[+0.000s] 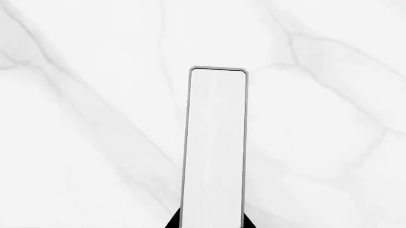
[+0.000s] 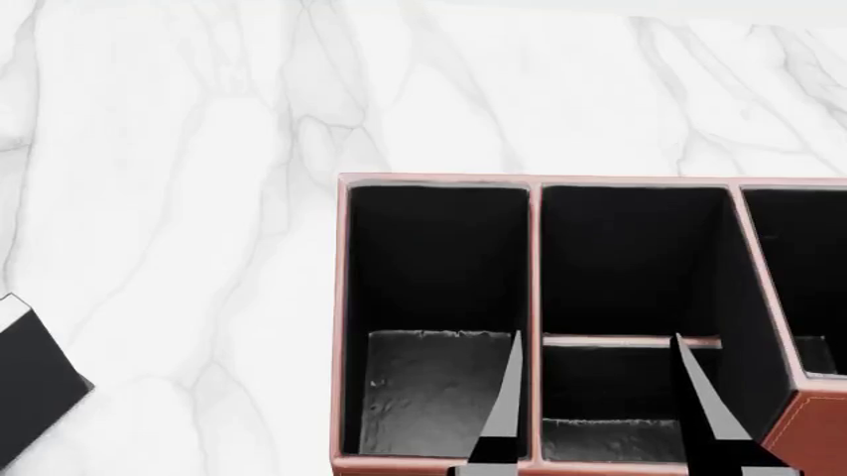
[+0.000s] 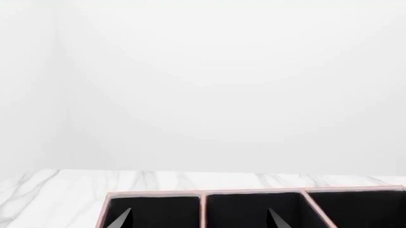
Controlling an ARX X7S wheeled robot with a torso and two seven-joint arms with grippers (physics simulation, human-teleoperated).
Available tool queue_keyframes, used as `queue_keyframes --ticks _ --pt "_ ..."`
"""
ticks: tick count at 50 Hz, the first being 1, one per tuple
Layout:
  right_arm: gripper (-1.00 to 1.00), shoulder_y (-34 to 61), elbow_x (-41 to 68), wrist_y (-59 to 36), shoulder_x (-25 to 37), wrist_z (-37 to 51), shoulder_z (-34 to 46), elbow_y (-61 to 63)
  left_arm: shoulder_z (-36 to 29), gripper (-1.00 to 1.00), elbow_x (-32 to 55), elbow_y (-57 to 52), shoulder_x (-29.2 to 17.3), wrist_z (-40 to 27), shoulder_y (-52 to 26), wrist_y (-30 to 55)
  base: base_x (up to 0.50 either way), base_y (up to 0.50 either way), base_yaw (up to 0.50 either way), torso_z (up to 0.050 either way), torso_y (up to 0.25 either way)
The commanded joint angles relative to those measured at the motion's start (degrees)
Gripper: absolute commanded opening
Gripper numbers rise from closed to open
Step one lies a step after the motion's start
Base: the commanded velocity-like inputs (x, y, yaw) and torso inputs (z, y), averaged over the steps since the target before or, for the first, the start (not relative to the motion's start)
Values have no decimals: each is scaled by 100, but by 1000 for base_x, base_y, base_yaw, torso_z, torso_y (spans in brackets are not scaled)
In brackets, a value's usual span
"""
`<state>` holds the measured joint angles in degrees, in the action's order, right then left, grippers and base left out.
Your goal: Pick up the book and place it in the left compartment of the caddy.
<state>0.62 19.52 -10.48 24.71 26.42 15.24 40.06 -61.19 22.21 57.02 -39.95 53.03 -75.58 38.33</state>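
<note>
The book is clamped between my left gripper's black fingertips, its white page edges facing the camera above the marble table. In the head view the book shows at the left edge as a dark cover with a white edge, well left of the caddy. The caddy is reddish-brown with a black interior. Its left compartment is long and has a greyish floor with nothing in it. My right gripper is open and empty above the caddy's near side, astride the wall between the left compartment and the split bays. It also shows in the right wrist view.
The white marble table spreads left of and behind the caddy. Two shorter bays split by a cross wall lie right of the left compartment. A taller stepped corner stands at the caddy's right end. A plain white wall lies behind the table.
</note>
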Motion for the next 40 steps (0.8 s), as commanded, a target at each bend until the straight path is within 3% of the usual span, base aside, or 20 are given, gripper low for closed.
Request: queue_keyframes --ticks 1,10,15,17,23,27,35,40 --pt "100 5 -138 34 -99 -121 -110 -14 281 -100 157 106 188 182 137 -207 0 0 0 0 0" --pt "100 2 -133 67 -94 -117 -103 -37 357 -100 171 -263 33 -109 130 -91 0 0 0 0 0" --pt "100 9 -137 47 -82 -100 -99 -14 594 -100 397 -1914 -504 -848 304 574 0 0 -1 0 0" --pt "100 5 -132 63 -81 -99 -105 -24 672 -100 537 -2192 -594 -840 303 734 0 0 0 0 0" --pt "100 -3 -153 76 -66 -88 -96 -4 1263 -100 872 -3494 -1020 -1648 -26 1408 0 0 0 0 0" --pt "100 2 -158 87 -67 -88 -82 -12 1346 -100 1022 -4223 -1273 -1693 -264 1866 0 0 0 0 0" --pt "100 -4 -159 96 -58 -79 -67 -2 1635 -100 1073 -4522 -1266 -2138 -767 2520 0 0 0 0 0" --pt "100 2 -146 93 -46 -69 -77 8 1656 -100 949 -4763 -1315 -2194 -998 2429 0 0 0 0 0"
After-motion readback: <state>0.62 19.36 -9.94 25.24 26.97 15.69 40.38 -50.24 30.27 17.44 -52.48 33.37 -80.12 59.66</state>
